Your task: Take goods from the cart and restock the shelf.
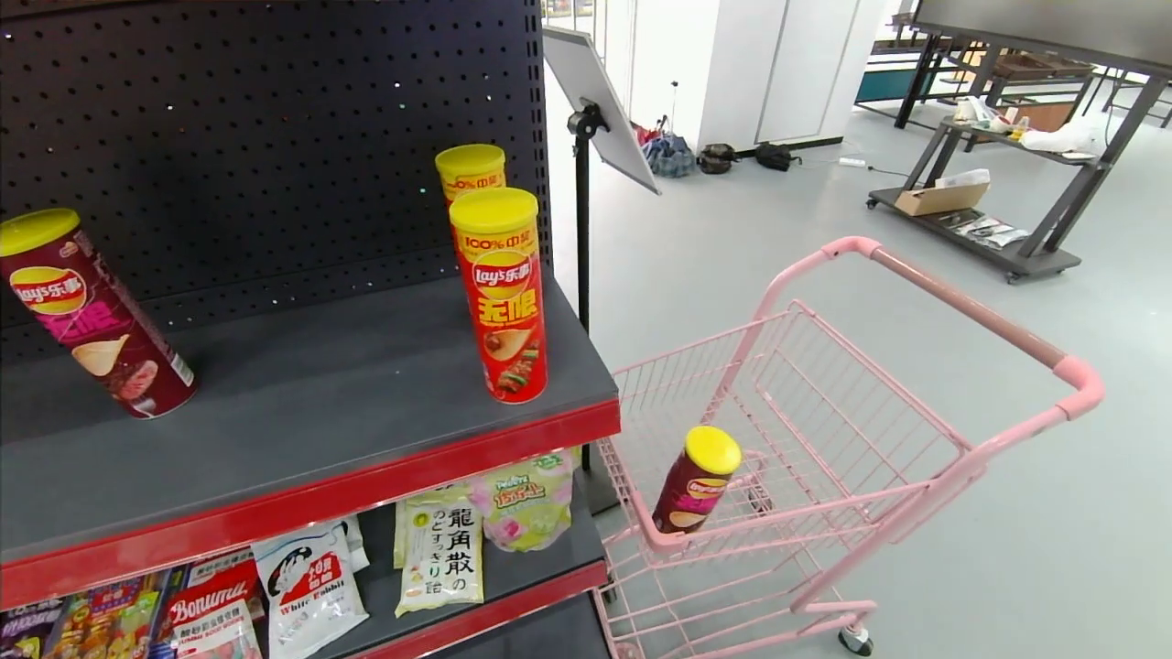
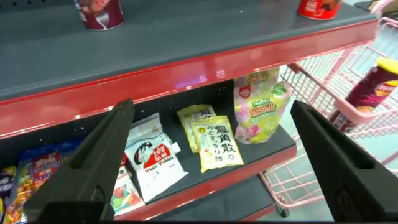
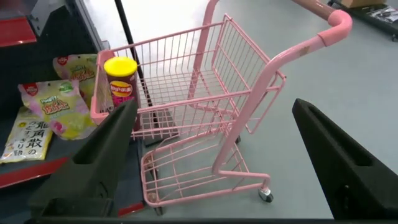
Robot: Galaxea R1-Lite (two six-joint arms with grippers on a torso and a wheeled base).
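Head view: we see maroon can (image 1: 698,480) standing in cart (image 1: 971,314), beside shelf (image 1: 320,403); red can (image 1: 502,293) at shelf's rt end. Left gripper (image 2: 211,107) & right gripper (image 3: 214,102) both wide, empty.

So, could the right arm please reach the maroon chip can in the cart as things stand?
Probably yes: the right pincer is open, and the chip can stands in the open-topped pink cart, with nothing over it.

Upper shelf board (image 1: 302,430): first can (image 1: 92,311) at the left edge; second can (image 1: 502,293) near the right front corner; third can (image 1: 471,171) directly behind it. Lower shelf board (image 1: 540,572): snack bags (image 1: 439,549) along the front. Cart (image 1: 961,311) just right of the shelf; fourth can (image 1: 698,480) in its basket, at the corner nearest the shelf.
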